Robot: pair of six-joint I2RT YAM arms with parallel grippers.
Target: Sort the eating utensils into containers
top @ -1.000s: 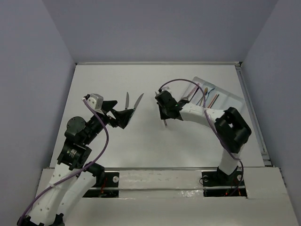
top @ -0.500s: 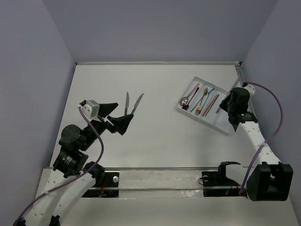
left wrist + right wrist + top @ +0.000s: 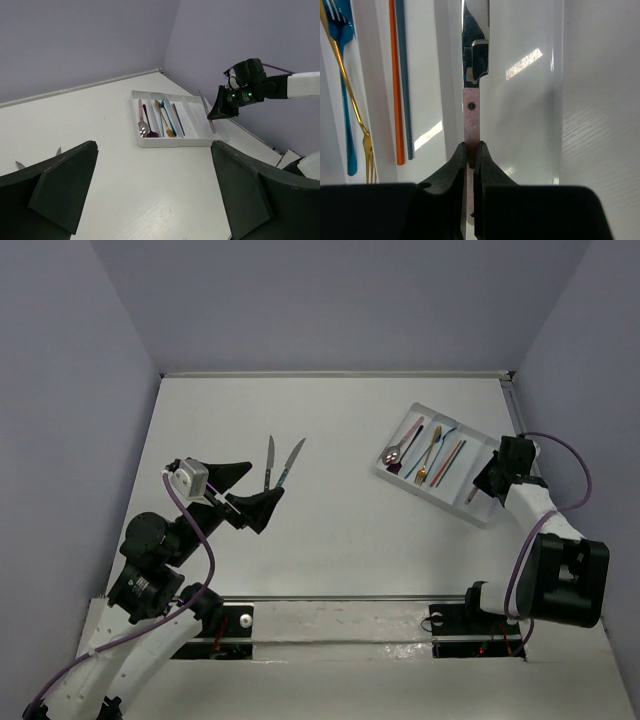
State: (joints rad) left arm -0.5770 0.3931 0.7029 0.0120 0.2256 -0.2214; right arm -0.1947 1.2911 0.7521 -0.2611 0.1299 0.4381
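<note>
The white divided tray (image 3: 425,493) lies at the right of the table. It holds a silver spoon with a pinkish handle (image 3: 398,448), a purple spoon (image 3: 408,452), a gold fork (image 3: 428,462), and blue and red pieces. My right gripper (image 3: 481,487) is shut on the pinkish handle of a silver knife (image 3: 471,115), held over the tray's rightmost compartment (image 3: 520,100). In the right wrist view the gripper (image 3: 471,146) points along that compartment. Two silver knives (image 3: 270,458) (image 3: 291,461) lie on the table just beyond my left gripper (image 3: 252,490), which is open and empty.
The left wrist view shows the tray (image 3: 170,142), the right gripper (image 3: 222,105) beside it and bare table between my fingers (image 3: 60,190). The table's right edge rail (image 3: 535,480) runs close to the tray. Purple cables loop over both arms.
My right arm swung from the middle of the table to the tray's right end, carrying the knife. My left gripper drew back slightly from the two knives.
</note>
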